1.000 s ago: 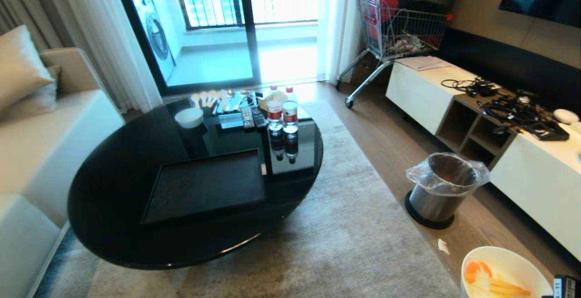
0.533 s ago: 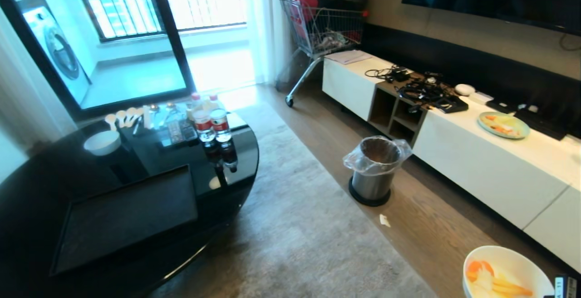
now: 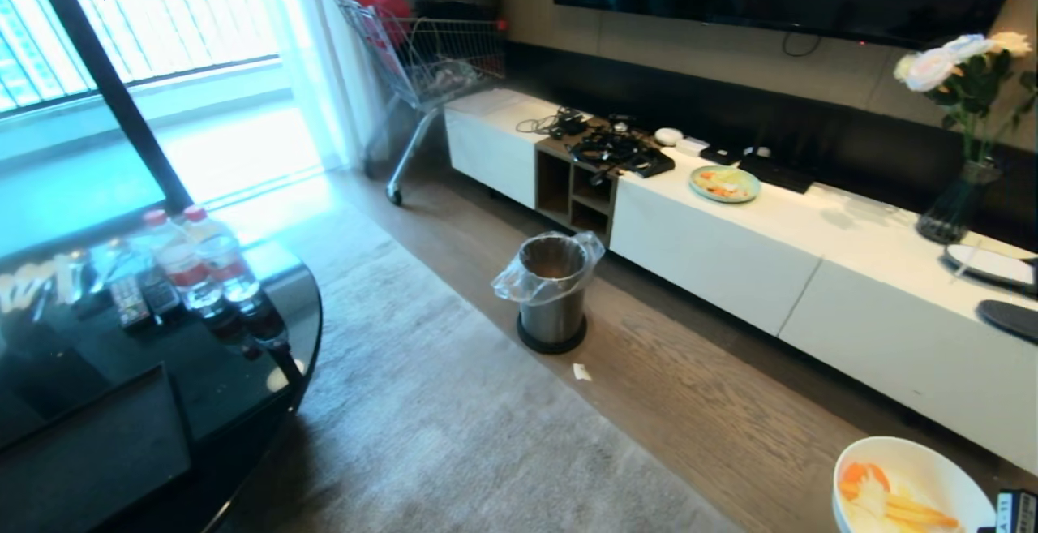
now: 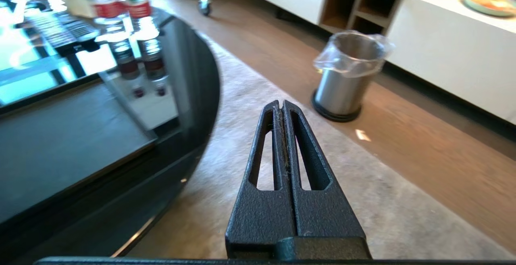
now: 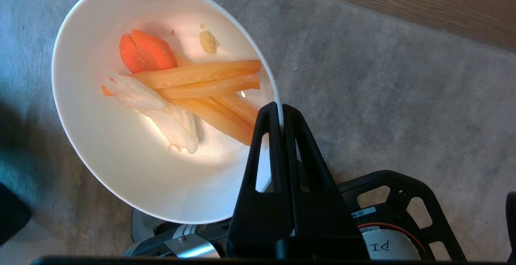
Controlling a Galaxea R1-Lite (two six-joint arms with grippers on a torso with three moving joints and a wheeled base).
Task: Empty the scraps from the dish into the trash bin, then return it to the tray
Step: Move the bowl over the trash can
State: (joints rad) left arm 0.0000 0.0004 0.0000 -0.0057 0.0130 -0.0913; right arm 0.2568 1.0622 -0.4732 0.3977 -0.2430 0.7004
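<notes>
My view has swung to the right (the things themselves have not moved): the desk and tray have slid to my far left, the trash bin now sits near the middle, and a green plate and vase of flowers have come into sight.

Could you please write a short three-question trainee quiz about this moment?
1. True or false: the scraps are already in the trash bin.
2. Which gripper grips the dish: A left, B right?
3. Fill in: the pale green plate rests on the white ____.

Key: 1 false, they lie in the dish. 2 B, the right gripper pinches its rim; the left gripper is shut, empty. 3 cabinet.
</notes>
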